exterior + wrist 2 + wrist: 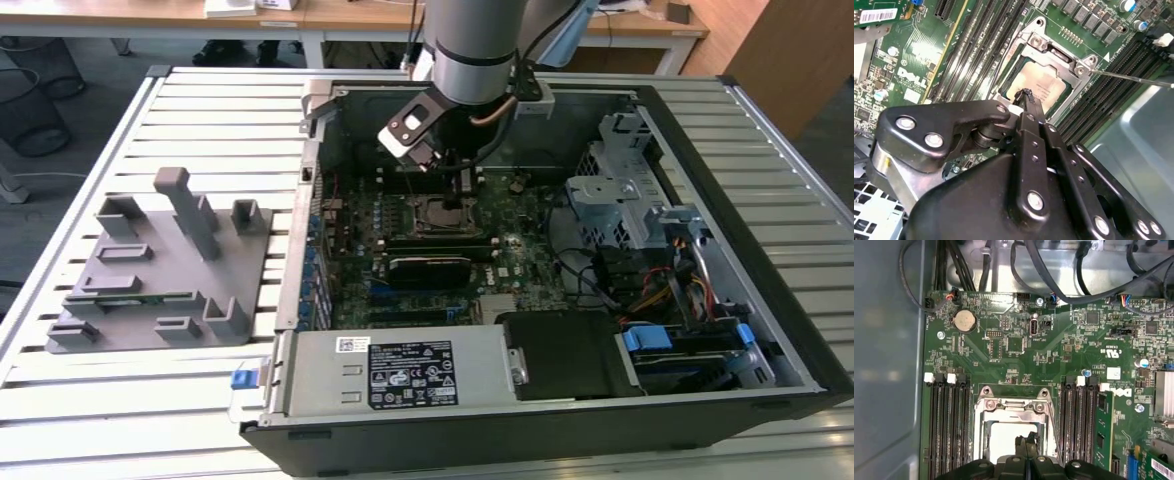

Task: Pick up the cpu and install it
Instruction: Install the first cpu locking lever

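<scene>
The cpu point(1046, 89) is a flat silvery-grey square lying inside the metal-framed socket point(1040, 44) on the green motherboard; in the first wrist view the cpu point(1001, 440) shows pale within the socket frame point(1014, 407). My gripper point(1027, 96) hangs straight over it with its two black fingers pressed together, their tips at or just above the chip's top; I cannot tell whether they touch. Nothing sits between the fingers. In the exterior view the gripper point(461, 198) reaches down into the open computer case above the socket point(438, 213).
Memory slots point(949, 425) flank the socket, and a thin wire lever point(1134, 77) sticks out beside it. An expansion card point(1102, 435) stands near. A grey fixture plate point(160, 265) lies on the exterior view's left. The power supply point(400, 365), drive cage point(627, 200) and cables crowd the case.
</scene>
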